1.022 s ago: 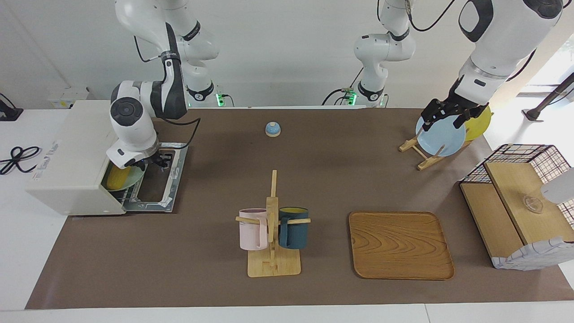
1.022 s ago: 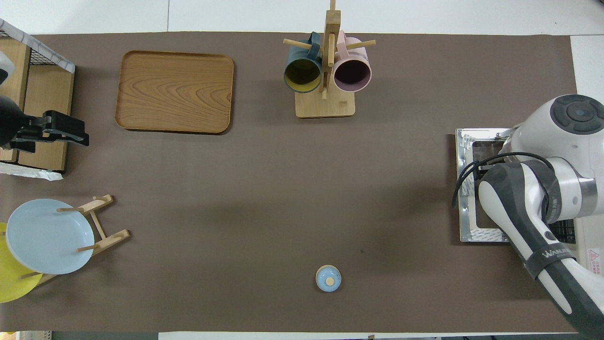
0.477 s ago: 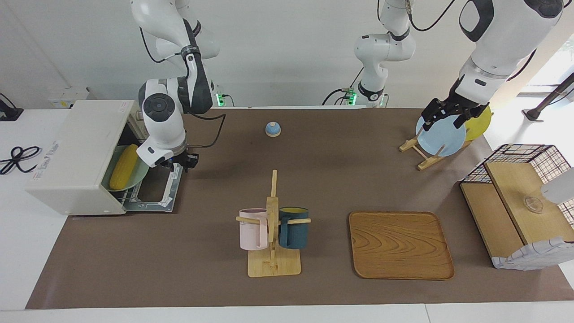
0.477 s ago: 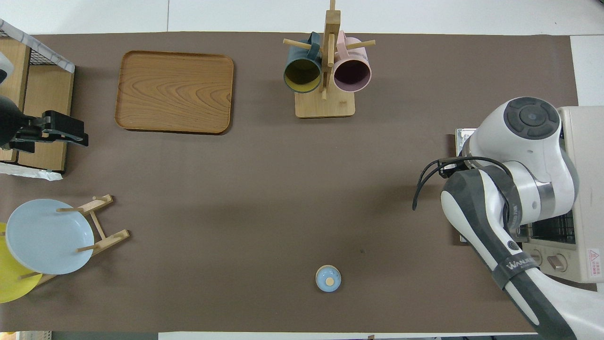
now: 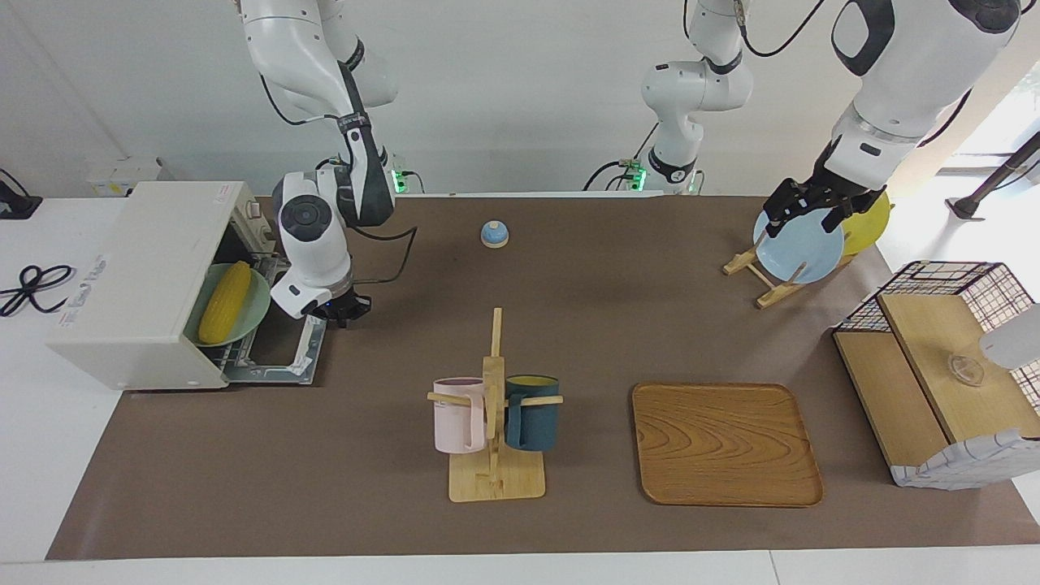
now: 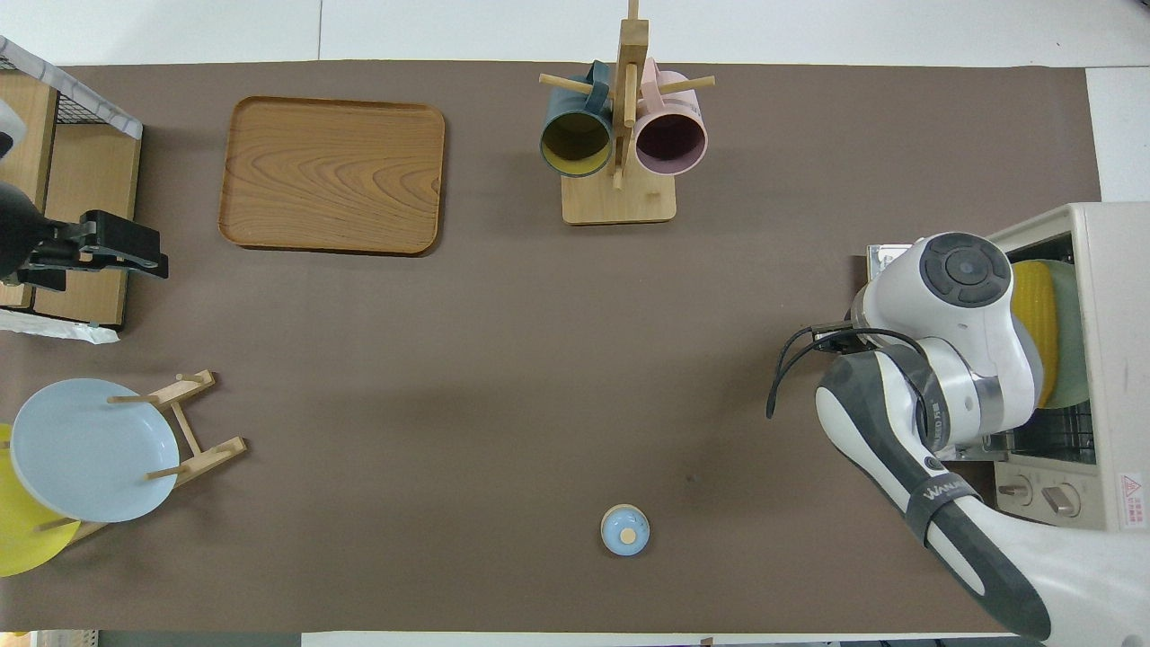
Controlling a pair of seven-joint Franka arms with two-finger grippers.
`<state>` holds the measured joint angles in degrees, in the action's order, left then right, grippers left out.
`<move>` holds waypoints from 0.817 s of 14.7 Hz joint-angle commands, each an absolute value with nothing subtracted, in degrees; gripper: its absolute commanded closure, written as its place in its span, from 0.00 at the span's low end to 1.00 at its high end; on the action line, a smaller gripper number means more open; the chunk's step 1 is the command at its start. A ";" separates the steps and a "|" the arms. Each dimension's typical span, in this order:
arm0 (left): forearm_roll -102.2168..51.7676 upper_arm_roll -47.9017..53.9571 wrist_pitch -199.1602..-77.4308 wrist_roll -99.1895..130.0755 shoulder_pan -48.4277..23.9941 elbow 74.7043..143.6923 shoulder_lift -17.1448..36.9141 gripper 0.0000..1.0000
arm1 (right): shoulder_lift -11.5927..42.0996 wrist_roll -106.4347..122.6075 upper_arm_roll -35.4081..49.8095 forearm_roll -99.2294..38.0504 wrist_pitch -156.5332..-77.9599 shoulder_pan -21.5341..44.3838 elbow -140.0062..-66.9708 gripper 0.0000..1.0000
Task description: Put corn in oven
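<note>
Inside the oven point(image 5: 138, 276), on a pale green plate point(image 5: 253, 302) over the wire rack, I see the corn point(image 5: 225, 301). My right gripper point(image 5: 341, 313) hangs empty over the lowered door point(image 5: 284, 345), fingertips together, apart from the cob. My left gripper point(image 5: 800, 213) waits wide open, empty, over the blue plate point(image 5: 800, 252).

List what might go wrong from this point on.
1. The corn lies on a green plate that juts past the oven mouth; shutting the lowered door may jam on it.
2. The right end effector hangs shut just over that door's edge and may clip it.
</note>
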<state>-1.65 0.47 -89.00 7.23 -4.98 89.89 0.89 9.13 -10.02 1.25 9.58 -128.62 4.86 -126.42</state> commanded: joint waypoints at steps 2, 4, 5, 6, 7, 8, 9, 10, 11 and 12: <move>-0.88 0.79 -88.15 7.12 -4.57 90.44 0.00 0.00 | 8.61 -10.64 1.23 10.80 -128.33 3.87 -126.83 1.00; -0.88 0.79 -88.15 7.12 -4.57 90.44 0.00 0.00 | 8.70 -10.37 1.14 17.54 -125.53 2.73 -125.17 1.00; -0.88 0.79 -88.15 7.12 -4.57 90.44 0.00 0.00 | 8.70 -9.94 1.23 19.67 -122.55 1.94 -123.33 1.00; -0.88 0.79 -88.15 7.12 -4.57 90.44 0.00 0.00 | 8.70 -8.10 1.23 20.73 -119.21 1.15 -121.14 1.00; -0.88 0.79 -88.15 7.12 -4.57 90.44 0.00 0.00 | 8.53 -4.69 1.23 20.83 -116.74 0.36 -119.29 1.00; -0.88 0.79 -88.15 7.12 -4.57 90.44 0.00 0.00 | 8.09 -1.44 1.14 20.83 -114.37 -0.52 -117.27 1.00; -0.88 0.79 -88.15 7.21 -4.57 90.44 0.00 0.00 | 7.91 1.29 1.14 20.83 -111.21 -1.31 -114.72 1.00; -0.88 0.79 -88.15 7.12 -4.57 90.44 0.00 0.00 | 7.48 4.45 1.23 20.74 -107.44 -2.28 -111.74 1.00; -0.88 0.79 -88.15 7.12 -4.57 90.44 0.00 0.00 | 7.12 7.61 1.14 20.48 -104.79 -3.16 -109.71 1.00; -0.88 0.79 -88.15 7.12 -4.57 90.44 0.00 0.00 | 6.34 10.43 1.14 20.30 -102.76 -4.38 -108.38 1.00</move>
<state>-1.65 0.47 -88.98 7.23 -4.98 89.89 0.89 6.20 1.88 2.74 15.81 -104.86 1.30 -112.83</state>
